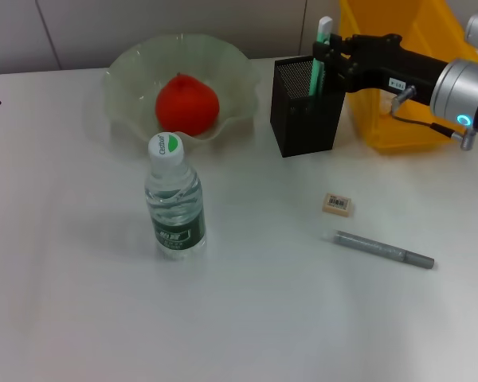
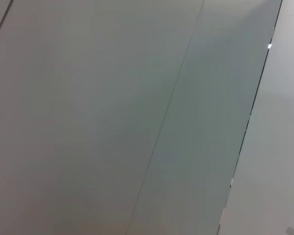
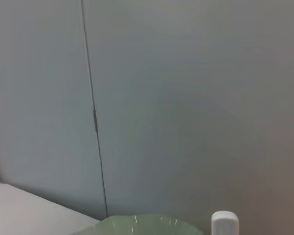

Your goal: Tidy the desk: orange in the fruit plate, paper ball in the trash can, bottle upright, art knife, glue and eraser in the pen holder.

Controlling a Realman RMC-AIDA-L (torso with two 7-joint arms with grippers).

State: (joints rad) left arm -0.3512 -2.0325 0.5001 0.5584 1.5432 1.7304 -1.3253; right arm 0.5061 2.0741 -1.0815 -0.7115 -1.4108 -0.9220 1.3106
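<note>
Right gripper (image 1: pixel 328 49) is at the far right, over the pen holder (image 1: pixel 304 107), pinching a green-and-white stick, the glue (image 1: pixel 319 60) by the look of it, upright, its lower end already inside the mesh. So the step in hand is dropping the glue; the next move calls for letting go and lifting straight up without tipping the holder. The left gripper is out of view; its wrist camera sees only blank wall. The orange (image 1: pixel 187 104) sits in the fruit plate (image 1: pixel 127 76), far left of the holder, and the bottle (image 1: pixel 174 199) stands upright nearer in, so both look done. Still on the desk (image 1: pixel 80 318): the eraser (image 1: pixel 337 204) and, just nearer, the grey art knife (image 1: pixel 384 250) lying flat, both clear of anything else. The yellow bin (image 1: pixel 394 95) stands right behind the arm, close to the holder, so there is little room to swing. The paper ball shows in the bin, below the arm.
</note>
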